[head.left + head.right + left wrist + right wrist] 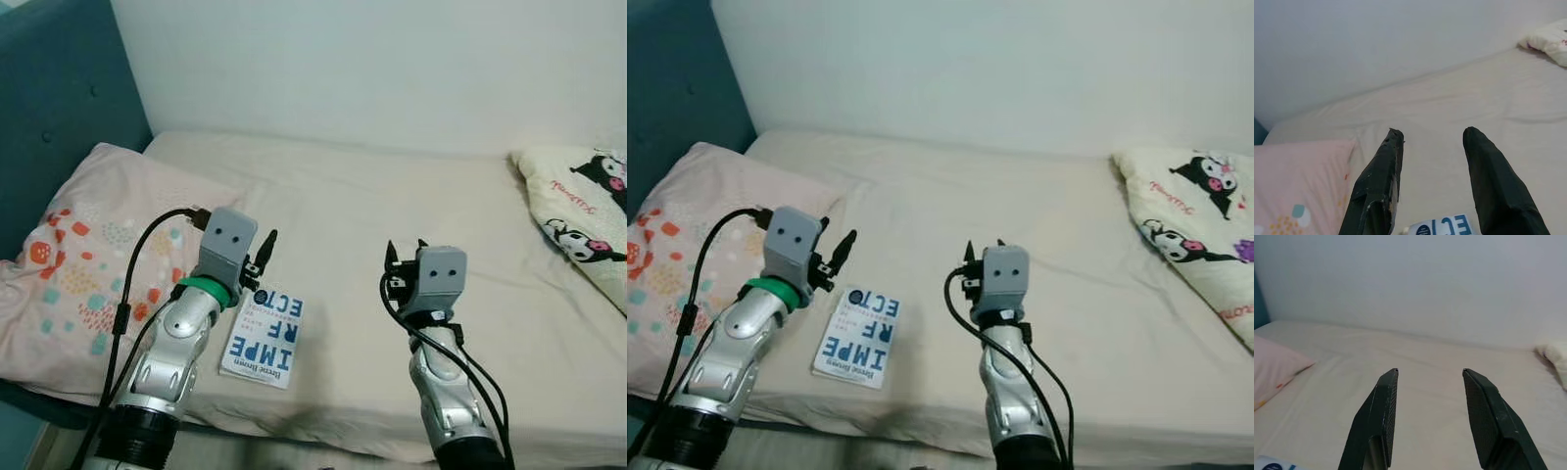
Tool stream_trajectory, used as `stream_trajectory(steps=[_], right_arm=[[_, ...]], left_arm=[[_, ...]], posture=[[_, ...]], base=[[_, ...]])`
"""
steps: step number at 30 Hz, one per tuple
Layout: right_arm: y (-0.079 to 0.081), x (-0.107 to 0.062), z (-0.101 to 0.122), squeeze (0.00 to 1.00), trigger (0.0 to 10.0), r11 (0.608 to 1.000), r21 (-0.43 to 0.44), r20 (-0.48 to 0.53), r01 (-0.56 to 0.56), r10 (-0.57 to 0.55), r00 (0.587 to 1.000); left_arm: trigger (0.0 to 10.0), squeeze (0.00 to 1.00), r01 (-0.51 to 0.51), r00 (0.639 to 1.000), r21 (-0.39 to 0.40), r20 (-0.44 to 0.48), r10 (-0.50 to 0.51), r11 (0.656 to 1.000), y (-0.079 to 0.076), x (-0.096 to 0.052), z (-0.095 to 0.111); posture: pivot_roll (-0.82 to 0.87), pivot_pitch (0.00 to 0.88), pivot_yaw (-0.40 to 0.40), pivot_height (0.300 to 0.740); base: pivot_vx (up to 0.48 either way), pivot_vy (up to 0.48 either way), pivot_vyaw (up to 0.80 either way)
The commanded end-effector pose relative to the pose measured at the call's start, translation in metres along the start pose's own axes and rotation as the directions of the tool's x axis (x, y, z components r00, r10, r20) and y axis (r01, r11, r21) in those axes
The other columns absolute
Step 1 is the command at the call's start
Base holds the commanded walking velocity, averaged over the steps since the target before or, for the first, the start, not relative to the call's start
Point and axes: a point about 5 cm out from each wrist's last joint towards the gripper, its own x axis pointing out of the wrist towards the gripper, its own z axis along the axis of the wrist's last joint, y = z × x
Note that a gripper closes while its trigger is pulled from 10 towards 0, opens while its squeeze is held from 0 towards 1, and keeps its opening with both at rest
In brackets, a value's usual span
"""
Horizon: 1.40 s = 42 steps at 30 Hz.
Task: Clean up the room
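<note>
A pink patterned pillow lies against a teal headboard below a white wall.

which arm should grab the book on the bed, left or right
Left, probably. The left gripper hangs open right beside the book, near the pillow. The right gripper, also open, is farther across the bed.

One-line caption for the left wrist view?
Open left claw raised above the book on the bed, pink pillow alongside.

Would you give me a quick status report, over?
Left gripper open, above book. Right gripper open, over bare sheet. Book flat near bed edge, beside pillow; nothing blocking.
</note>
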Motion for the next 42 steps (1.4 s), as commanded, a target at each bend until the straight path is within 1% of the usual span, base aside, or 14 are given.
stream_trajectory(steps=[1,27,37,39,42], right_arm=[[0.0015,-0.0027,-0.0054,0.0,10.0,1.0,0.011,-0.026,0.0,0.001,1.0],[0.0015,-0.0037,-0.0069,0.0,10.0,1.0,0.014,-0.03,0.003,-0.002,1.0],[0.0017,-0.003,-0.0069,0.0,10.0,1.0,0.014,-0.029,0.004,-0.004,1.0],[0.0018,-0.0031,-0.007,0.0,10.0,1.0,0.016,-0.03,0.005,-0.004,1.0],[0.0019,-0.0031,-0.0071,0.0,10.0,1.0,0.018,-0.03,0.006,-0.005,1.0]], left_arm=[[10.0,0.0,0.011,1.0,-0.001,-0.016,-0.011,1.0,-0.0009,-0.0018,-0.0043],[10.0,0.0,0.009,1.0,-0.002,-0.021,-0.009,1.0,0.0005,-0.001,-0.0044],[10.0,0.0,0.01,1.0,-0.002,-0.02,-0.01,1.0,0.0011,0.0,-0.0042],[10.0,0.0,0.005,0.999,-0.019,-0.041,-0.006,1.0,0.0014,0.0004,-0.0062],[10.0,0.0,0.003,0.999,-0.023,-0.046,-0.004,1.0,0.0016,0.0006,-0.0066]], posture=[[-0.03,0.002,0.043,0.74],[-0.03,0.006,0.046,0.74],[-0.04,0.003,0.049,0.74],[-0.04,0.003,0.049,0.74],[-0.04,0.003,0.049,0.74]], base=[[0.0,-0.334,0.0],[0.0,-0.428,0.0],[0.0,-0.329,0.0],[0.0,0.0,0.0],[0.0,0.0,0.0]])
